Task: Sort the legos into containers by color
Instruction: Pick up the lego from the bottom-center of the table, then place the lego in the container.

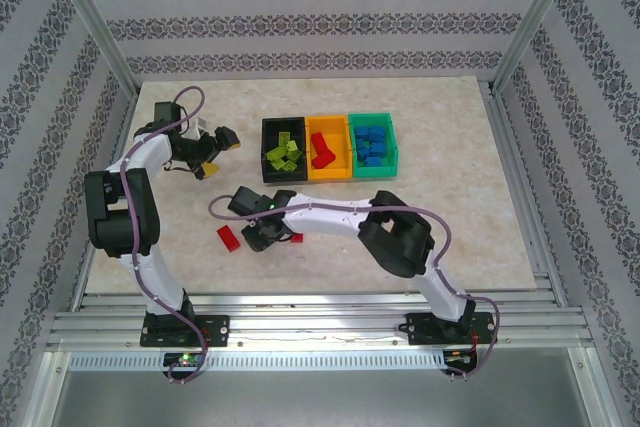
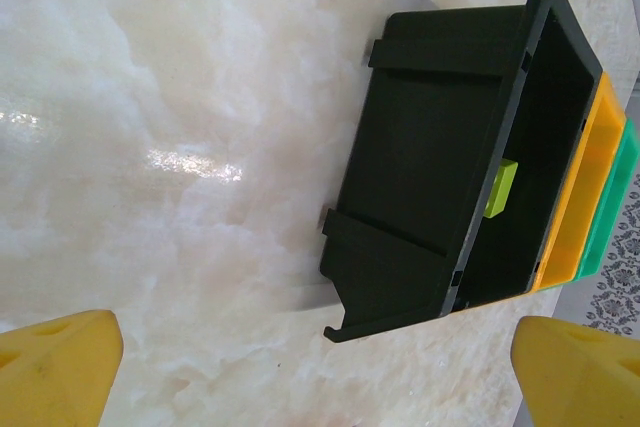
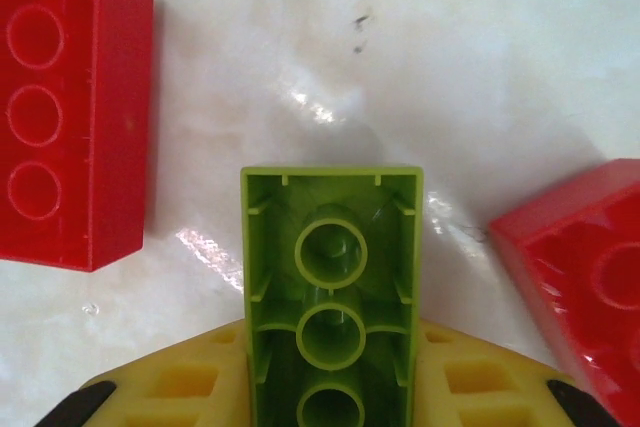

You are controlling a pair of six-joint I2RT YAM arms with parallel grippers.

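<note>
a lime brick (image 3: 330, 297) is pinched in the right jaws at the counter (image 3: 400, 67), a red brick (image 3: 70, 107) on each side. left jaws spread, empty, beside the black bin (image 2: 420, 147). most bricks look sorted; these three remain.

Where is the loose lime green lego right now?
Right wrist view: the lime green lego sits hollow side up between the right gripper's fingers, flanked by two red legos.
</note>
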